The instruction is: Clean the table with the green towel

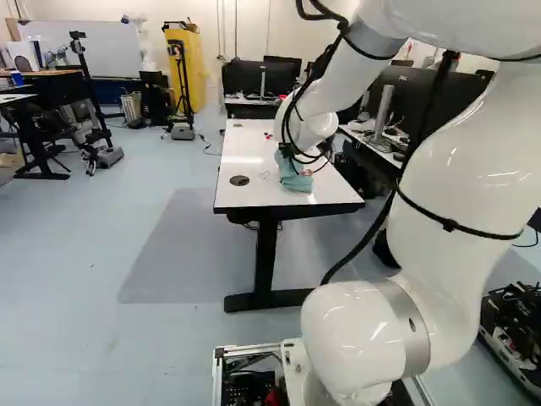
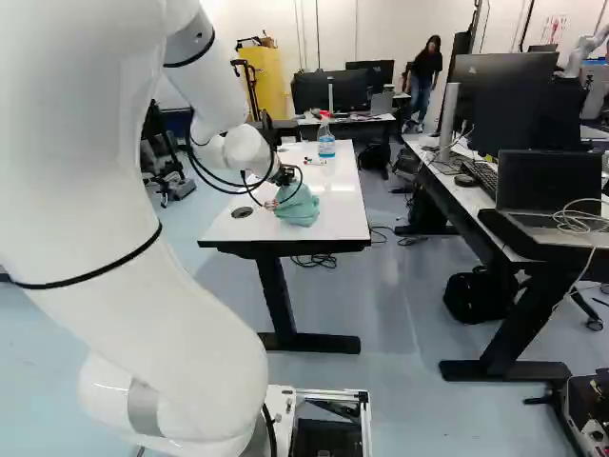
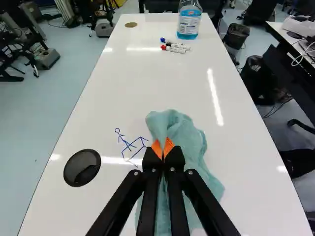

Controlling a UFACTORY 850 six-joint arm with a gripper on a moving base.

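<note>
While wiping toward blue drawing [image 3: 129, 144], just beside gripper [image 3: 163, 148] on side of dark round inset [image 3: 82, 167]: press lightly, in short overlapping strokes. Green towel [image 3: 184, 135]: pinched between orange pads [image 3: 156, 148], bunched under and ahead of gripper, draped on white tabletop [image 3: 142, 78]. Lower slightly for fuller contact.

on the long white rectangular table [image 3: 98, 118] we have a crumpled green cloth towel [image 3: 184, 135] near the close end; between it and the round black grommet [image 3: 82, 167], a blue line drawing [image 3: 129, 145]; farther back, slim white plastic markers [image 3: 175, 48] before a clear plastic spray bottle [image 3: 189, 24].
</note>
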